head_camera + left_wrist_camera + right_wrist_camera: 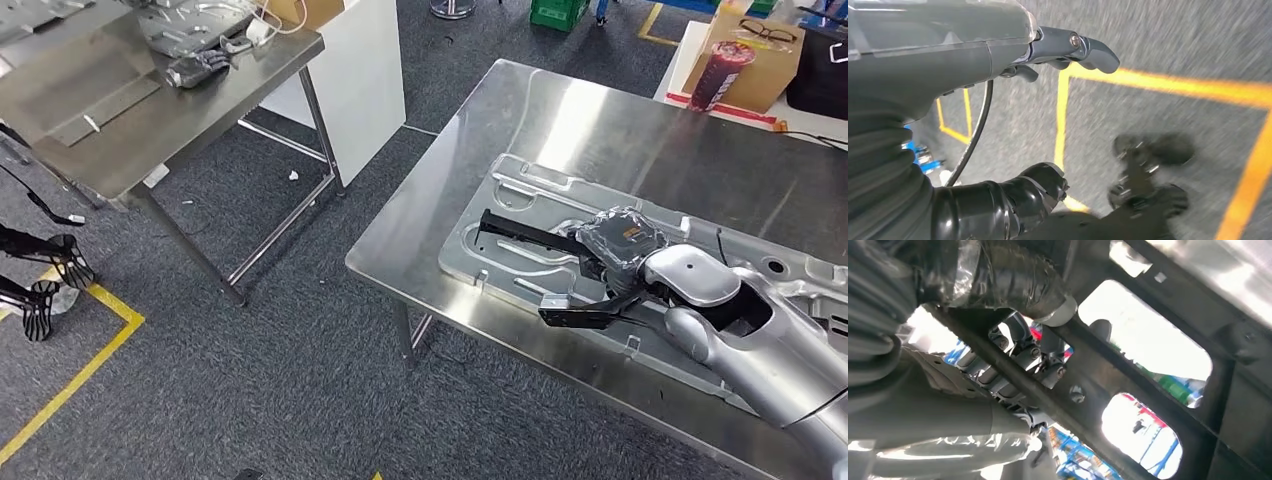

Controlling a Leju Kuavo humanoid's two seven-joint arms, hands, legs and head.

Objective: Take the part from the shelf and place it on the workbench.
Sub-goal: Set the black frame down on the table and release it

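Right hand closed around black frame part, held just above silver pressed panel on counter. Left hand over floor, empty, fingers apart.

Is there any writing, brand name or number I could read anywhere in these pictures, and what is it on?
None can be read.
Orange label on the wrapped right hand: too small to read.
Red bottle beside the cardboard box: its print is blurred.
Yellow floor lines: plain tape markings, no words.
The black frame part held over the metal workbench shows no marking.
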